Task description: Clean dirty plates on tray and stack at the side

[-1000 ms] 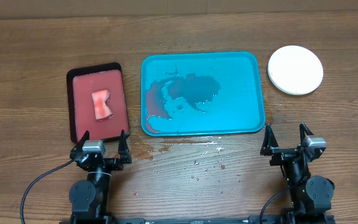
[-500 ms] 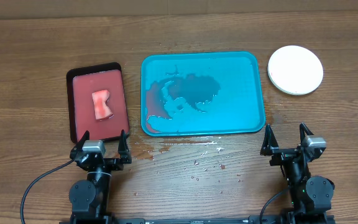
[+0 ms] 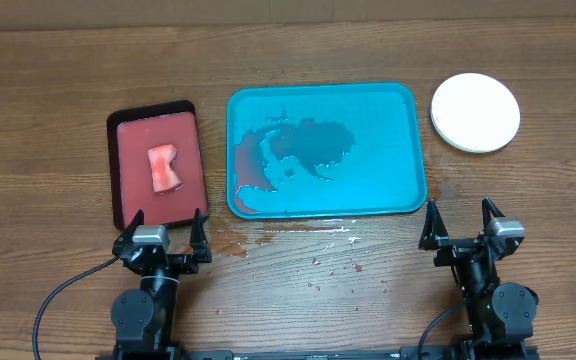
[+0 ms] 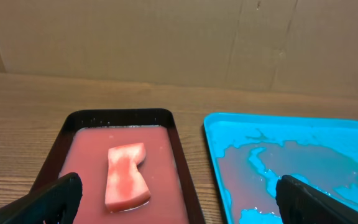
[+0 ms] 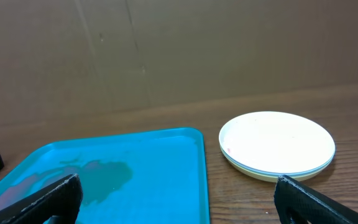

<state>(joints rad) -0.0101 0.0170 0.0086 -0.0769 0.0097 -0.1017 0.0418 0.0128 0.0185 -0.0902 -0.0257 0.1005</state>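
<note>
The turquoise tray (image 3: 388,110) lies at the table's middle with reddish water pooled in its left half and no plates on it; it also shows in the left wrist view (image 4: 353,134) and the right wrist view (image 5: 160,168). The plates (image 3: 475,111) sit stacked to the tray's right, white one on top, with mint and yellow-green rims showing beneath in the right wrist view (image 5: 277,145). My left gripper (image 3: 162,230) is open and empty near the front edge, below the red tray. My right gripper (image 3: 459,222) is open and empty, in front of the stack.
A black-rimmed red tray (image 3: 128,140) left of the turquoise tray holds pink liquid and a pink-stained sponge (image 3: 164,167), also in the left wrist view (image 4: 127,176). Water drops and red smears (image 3: 308,245) lie on the wood before the tray.
</note>
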